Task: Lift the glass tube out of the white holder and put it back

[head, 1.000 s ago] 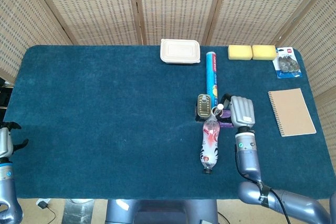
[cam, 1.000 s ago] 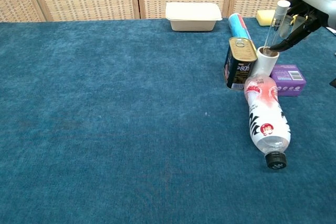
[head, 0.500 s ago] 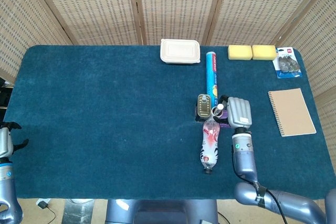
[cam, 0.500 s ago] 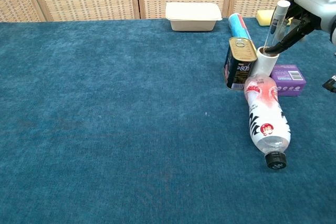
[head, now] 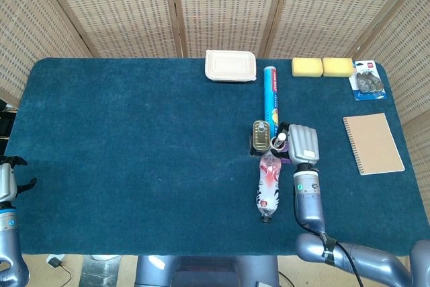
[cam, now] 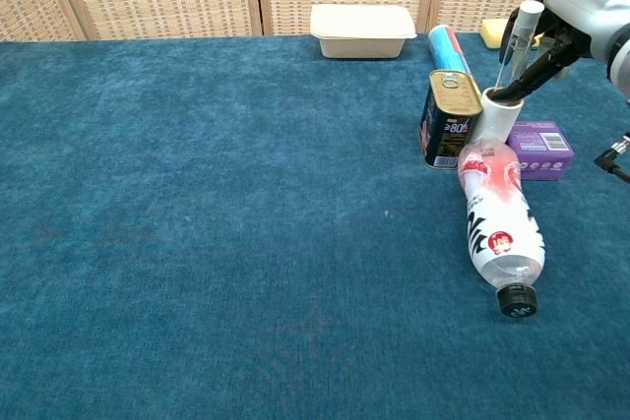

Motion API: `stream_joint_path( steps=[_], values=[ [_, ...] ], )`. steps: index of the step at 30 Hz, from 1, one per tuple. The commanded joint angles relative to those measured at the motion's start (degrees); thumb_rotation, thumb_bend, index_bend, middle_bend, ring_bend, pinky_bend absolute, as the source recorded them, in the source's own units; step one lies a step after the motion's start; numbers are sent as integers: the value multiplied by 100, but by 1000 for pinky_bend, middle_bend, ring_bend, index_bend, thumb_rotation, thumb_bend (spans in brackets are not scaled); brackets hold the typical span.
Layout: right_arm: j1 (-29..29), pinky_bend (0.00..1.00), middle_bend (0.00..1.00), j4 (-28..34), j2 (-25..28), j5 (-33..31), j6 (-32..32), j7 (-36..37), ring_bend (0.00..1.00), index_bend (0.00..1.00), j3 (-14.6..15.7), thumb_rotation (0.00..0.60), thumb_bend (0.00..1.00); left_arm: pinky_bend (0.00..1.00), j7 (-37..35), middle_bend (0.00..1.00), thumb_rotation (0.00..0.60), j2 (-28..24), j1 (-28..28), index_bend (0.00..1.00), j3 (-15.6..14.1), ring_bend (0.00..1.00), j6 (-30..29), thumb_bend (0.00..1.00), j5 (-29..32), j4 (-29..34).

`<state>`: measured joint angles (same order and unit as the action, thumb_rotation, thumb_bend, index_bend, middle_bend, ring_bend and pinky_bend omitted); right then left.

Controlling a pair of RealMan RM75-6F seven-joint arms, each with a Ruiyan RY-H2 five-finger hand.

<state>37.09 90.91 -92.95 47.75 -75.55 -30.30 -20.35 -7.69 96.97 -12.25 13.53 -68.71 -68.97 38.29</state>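
The glass tube (cam: 518,42) stands tilted in the white holder (cam: 495,116), its white cap up. My right hand (cam: 574,9) is at the tube from the right: dark fingers (cam: 535,73) slant down past the tube toward the holder's rim, and a dark fingertip shows on the tube's left side. The tube is not lifted. From the head view, the right hand (head: 302,143) covers most of the holder, and only the tube's cap (head: 278,140) peeks out. My left hand (head: 7,179) hovers off the table's left front corner, holding nothing, fingers apart.
A tin can (cam: 448,117) touches the holder's left side. A plastic bottle (cam: 500,218) lies in front of it and a purple box (cam: 539,150) sits to its right. Behind are a blue roll (head: 271,89), a lidded container (head: 230,65) and yellow sponges (head: 322,66); a notebook (head: 373,143) lies far right.
My right hand has moved left, closer onto the tube, and its fingers now flank it. The tube, holder and left hand have not moved.
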Motion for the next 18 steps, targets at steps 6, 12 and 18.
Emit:
stream_joint_path(
  steps=[6,12,18],
  values=[
    [24,536,608,0,-54,7,-29,-53,603,559,-8,600,193,316,1,419,600,-1,-1,453,0,234,1,153,0,-1],
    [42,540,622,-17,-98,14,-39,-92,620,566,-6,600,197,316,-3,419,600,0,0,453,-2,234,4,153,-1,-5],
    [34,546,642,-35,-109,18,-63,-91,643,574,-25,600,204,316,-8,419,600,-1,0,453,-3,234,3,154,-4,-3]
  ],
)
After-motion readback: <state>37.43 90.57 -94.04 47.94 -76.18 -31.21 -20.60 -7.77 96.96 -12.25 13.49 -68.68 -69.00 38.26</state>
